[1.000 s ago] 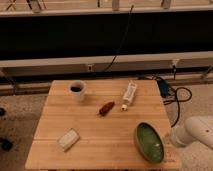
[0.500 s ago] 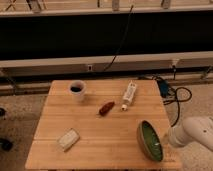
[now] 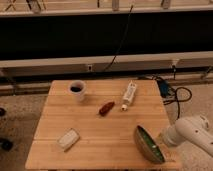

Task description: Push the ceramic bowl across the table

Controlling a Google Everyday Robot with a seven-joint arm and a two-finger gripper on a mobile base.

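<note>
The green ceramic bowl [image 3: 148, 144] sits at the front right corner of the light wooden table [image 3: 100, 127]. It looks tipped up on its right side, so I see it as a narrow oval. My white arm [image 3: 192, 132] reaches in from the right, beyond the table's edge. The gripper [image 3: 163, 139] is at the bowl's right rim, touching it or very close to it.
A white cup [image 3: 77, 90] with dark contents stands at the back left. A red-brown item [image 3: 106, 108] lies mid-table, a white tube [image 3: 129, 95] at the back right, and a pale block [image 3: 68, 138] at the front left. Cables [image 3: 172, 92] lie on the floor to the right.
My arm has moved left up to the bowl's right rim. The bowl now looks narrower and more tilted, and has stayed in about the same place. The other objects have not moved.
</note>
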